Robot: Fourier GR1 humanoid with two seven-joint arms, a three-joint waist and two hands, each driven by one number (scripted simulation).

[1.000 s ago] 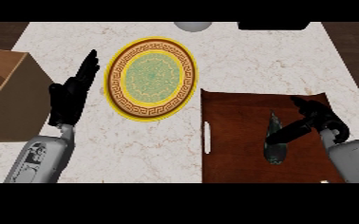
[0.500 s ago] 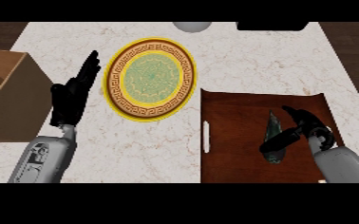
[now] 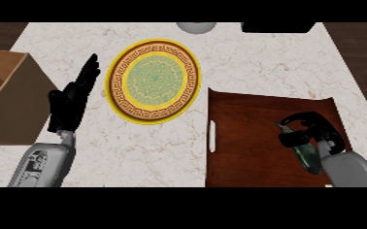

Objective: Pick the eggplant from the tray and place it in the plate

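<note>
A dark green eggplant (image 3: 307, 154) lies on the brown tray (image 3: 243, 126) at the lower right. My right hand (image 3: 309, 128) is over it with fingers and thumb curled round its upper end, hiding part of it. The round plate (image 3: 153, 80), yellow-rimmed with a brown patterned band and green centre, sits on the marble counter to the tray's upper left, with nothing on it. My left hand (image 3: 72, 102) rests open at the left of the plate, fingers pointing up.
A brown box (image 3: 18, 97) stands at the counter's left edge. A grey round object (image 3: 196, 27) and a black object (image 3: 278, 27) sit along the far edge. The tray has a white handle slot (image 3: 213, 136) on its left side.
My right hand has drawn lower on the tray and its fingers have curled round the eggplant's upper end. The left hand and plate stay in place.
</note>
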